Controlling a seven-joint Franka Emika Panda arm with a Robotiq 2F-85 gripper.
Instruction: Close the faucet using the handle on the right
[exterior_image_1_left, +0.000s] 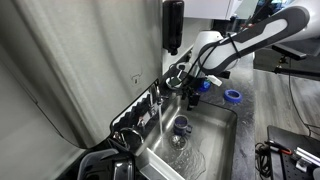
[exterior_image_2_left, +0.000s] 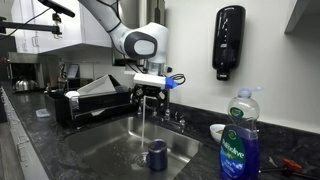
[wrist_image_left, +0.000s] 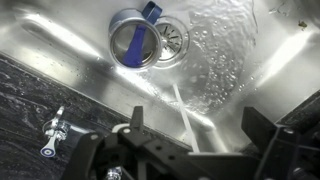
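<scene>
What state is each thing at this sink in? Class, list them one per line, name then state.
water: running in a steady stream
sink: wet, not filled
blue cup: upright in the sink, beside the stream
gripper: open, holding nothing
faucet handle: not gripped
dish soap bottle: upright on the counter

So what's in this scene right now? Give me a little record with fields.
Water stream: running into the sink
Blue cup: upright in the sink, beside the drain
Jaws: open, above the sink, holding nothing
Soap bottle: blue, on the counter
Dispenser: black, on the wall
</scene>
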